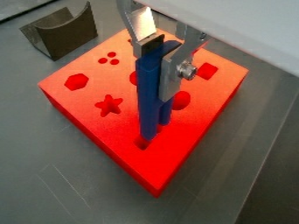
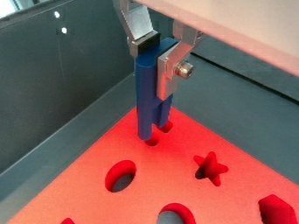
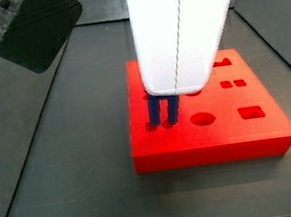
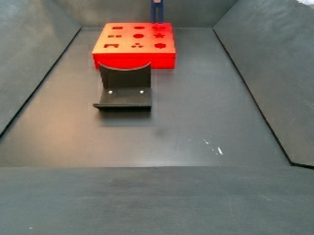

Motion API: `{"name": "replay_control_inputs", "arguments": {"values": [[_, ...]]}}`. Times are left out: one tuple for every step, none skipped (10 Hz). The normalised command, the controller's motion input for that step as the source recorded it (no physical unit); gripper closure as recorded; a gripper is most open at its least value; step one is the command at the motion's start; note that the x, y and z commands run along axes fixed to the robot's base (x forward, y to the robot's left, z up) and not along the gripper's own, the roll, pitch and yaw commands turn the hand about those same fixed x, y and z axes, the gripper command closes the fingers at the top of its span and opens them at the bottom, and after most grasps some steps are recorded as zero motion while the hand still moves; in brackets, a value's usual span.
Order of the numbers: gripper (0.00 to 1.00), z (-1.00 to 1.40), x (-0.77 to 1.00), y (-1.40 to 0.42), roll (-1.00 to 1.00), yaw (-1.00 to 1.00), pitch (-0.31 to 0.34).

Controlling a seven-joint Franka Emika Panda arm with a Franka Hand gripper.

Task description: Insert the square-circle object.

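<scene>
The square-circle object [image 1: 152, 92] is a bright blue peg of two side-by-side rods, held upright. My gripper [image 1: 158, 61] is shut on its upper part, silver fingers [image 1: 176, 74] on either side. It also shows in a wrist view [image 2: 152, 92] under the gripper [image 2: 156, 57]. The peg's lower end meets the top of the red block [image 1: 193, 118] at a cutout near one edge; I cannot tell how deep it sits. In a side view the rods [image 3: 161, 111] show below the white gripper body, on the red block [image 3: 226, 140]. In a side view the peg [image 4: 159, 9] stands over the block [image 4: 135, 57].
The red block has several shaped cutouts: star [image 1: 108, 105], hexagon [image 1: 77, 81], square [image 1: 208, 70]. A dark grey curved holder [image 4: 124, 90] stands in front of the block, also in a wrist view [image 1: 59, 35]. Dark walls [image 2: 59, 79] enclose the floor.
</scene>
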Motion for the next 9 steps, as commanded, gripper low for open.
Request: {"name": "replay_control_inputs", "arguments": {"values": [[1.00, -0.13, 0.00, 0.05, 0.05, 0.00, 0.000], [1.00, -0.13, 0.00, 0.00, 0.00, 0.00, 0.000], [1.00, -0.13, -0.01, 0.00, 0.00, 0.00, -0.020], [1.00, -0.19, -0.04, 0.00, 0.00, 0.00, -0.036], [1.00, -0.24, -0.12, 0.00, 0.00, 0.08, -0.054], [1.00, -0.20, -0.10, 0.00, 0.00, 0.09, -0.053], [1.00, -0.13, -0.01, 0.00, -0.01, 0.09, -0.053], [1.00, -0.11, 0.00, -0.04, -0.02, 0.09, -0.040], [1.00, -0.14, 0.18, 0.00, -0.02, 0.11, -0.004]]}}
